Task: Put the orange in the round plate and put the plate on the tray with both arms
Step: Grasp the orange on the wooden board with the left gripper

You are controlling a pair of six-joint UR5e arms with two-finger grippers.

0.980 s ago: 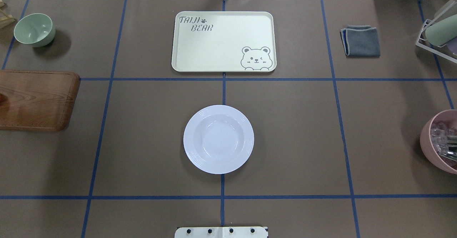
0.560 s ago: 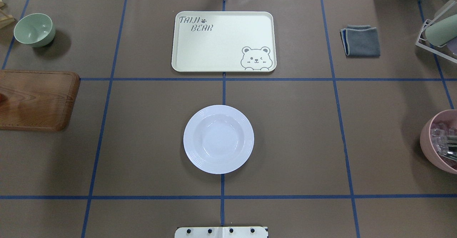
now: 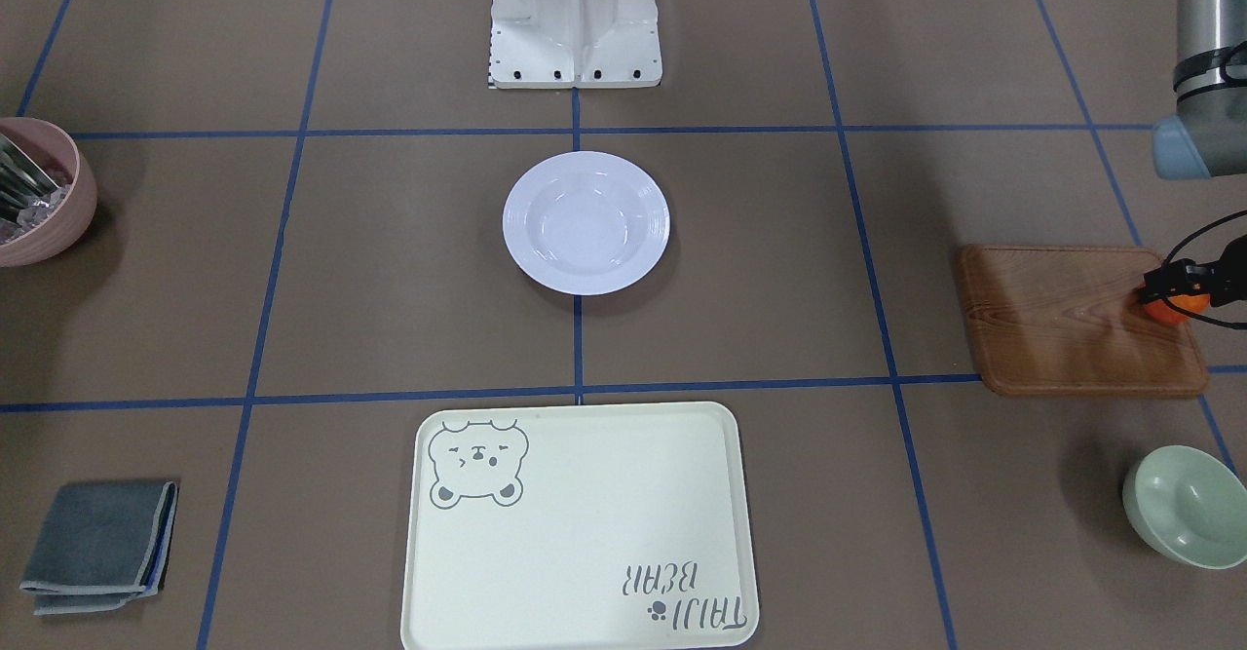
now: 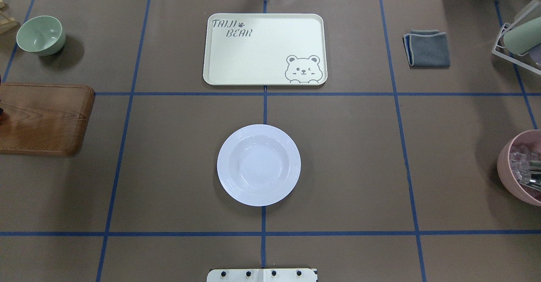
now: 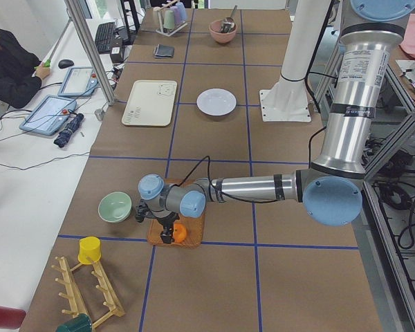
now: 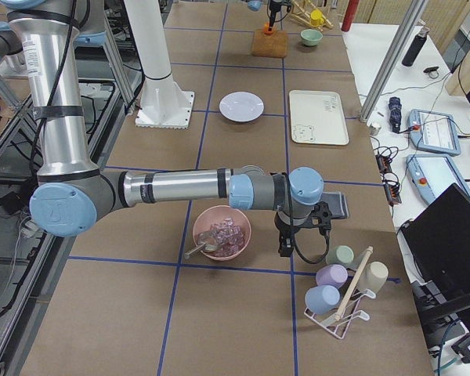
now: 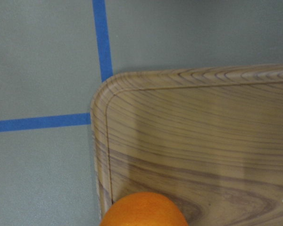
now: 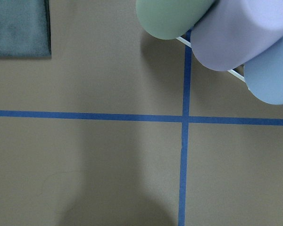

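The orange (image 3: 1172,311) is over the far end of the wooden board (image 3: 1062,328). My left gripper (image 3: 1179,297) has its black fingers open above it. The left wrist view shows the orange (image 7: 144,212) at its bottom edge, above the board's corner. The white round plate (image 4: 258,165) sits empty at the table's middle. The cream tray (image 4: 262,53) lies empty beyond it. My right gripper (image 6: 296,239) shows only in the exterior right view, beside the cup rack; it is open.
A pale-green bowl (image 4: 41,34) stands behind the board (image 4: 42,119). A grey cloth (image 4: 427,48), a cup rack (image 4: 517,36) and a pink bowl (image 4: 507,163) of clear pieces line the right side. A person sits at the far table edge (image 5: 14,66).
In the overhead view the orange-red spot at the left edge over the board is still partly visible; a dark bit shows there now. Plate and tray have not moved.
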